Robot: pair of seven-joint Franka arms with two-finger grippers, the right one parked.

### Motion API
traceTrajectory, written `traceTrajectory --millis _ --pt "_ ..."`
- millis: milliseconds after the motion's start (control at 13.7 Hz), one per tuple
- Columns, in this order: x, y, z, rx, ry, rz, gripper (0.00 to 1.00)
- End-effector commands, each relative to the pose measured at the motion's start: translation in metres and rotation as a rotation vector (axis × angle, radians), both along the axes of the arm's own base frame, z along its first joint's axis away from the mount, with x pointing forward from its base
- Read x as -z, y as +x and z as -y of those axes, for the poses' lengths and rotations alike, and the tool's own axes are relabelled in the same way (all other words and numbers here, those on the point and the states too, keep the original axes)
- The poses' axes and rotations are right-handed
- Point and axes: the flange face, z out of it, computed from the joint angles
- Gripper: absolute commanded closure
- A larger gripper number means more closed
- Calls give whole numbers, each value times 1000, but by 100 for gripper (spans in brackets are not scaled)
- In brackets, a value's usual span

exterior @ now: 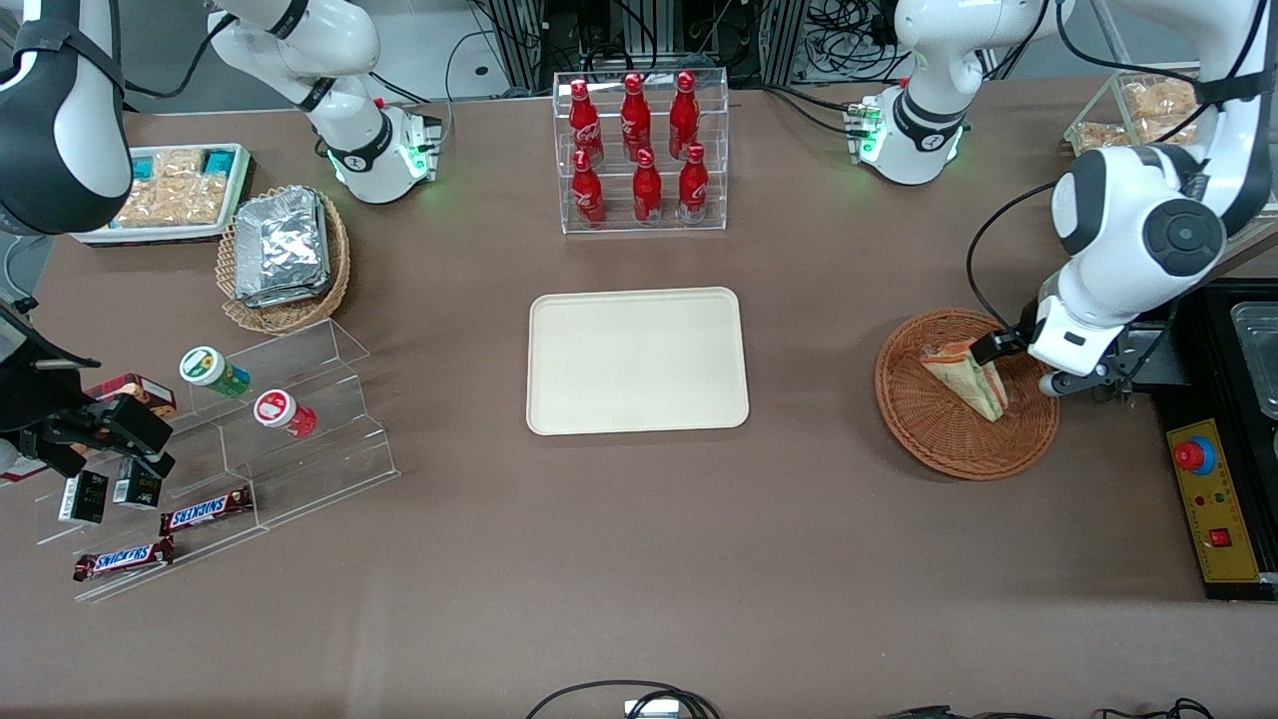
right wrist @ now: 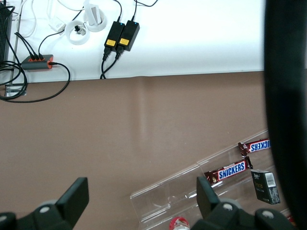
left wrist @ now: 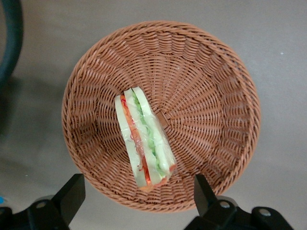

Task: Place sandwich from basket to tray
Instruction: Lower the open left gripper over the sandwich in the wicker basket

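The sandwich (left wrist: 144, 141) lies in the basket (left wrist: 216, 86), right under the gripper (left wrist: 136, 194), whose jaws are wide open and hold nothing, one on each side of it, with its long side running away from them.

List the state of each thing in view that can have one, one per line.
sandwich: wrapped, lying in the basket, ungrasped
basket: holds only the sandwich
tray: bare
gripper: open, above the basket
cola bottles: capped, upright in rack
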Motion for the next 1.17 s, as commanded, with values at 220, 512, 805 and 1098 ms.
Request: traceTrajectory --millis 220,512,805,1098 --pt "44 -24 -4 -107 1 78 0" --pt "67 -26 -4 -136 -9 92 0" --pt "99 -33 -3 -151 -24 113 0" --pt "112 -34 -8 -167 -27 101 10"
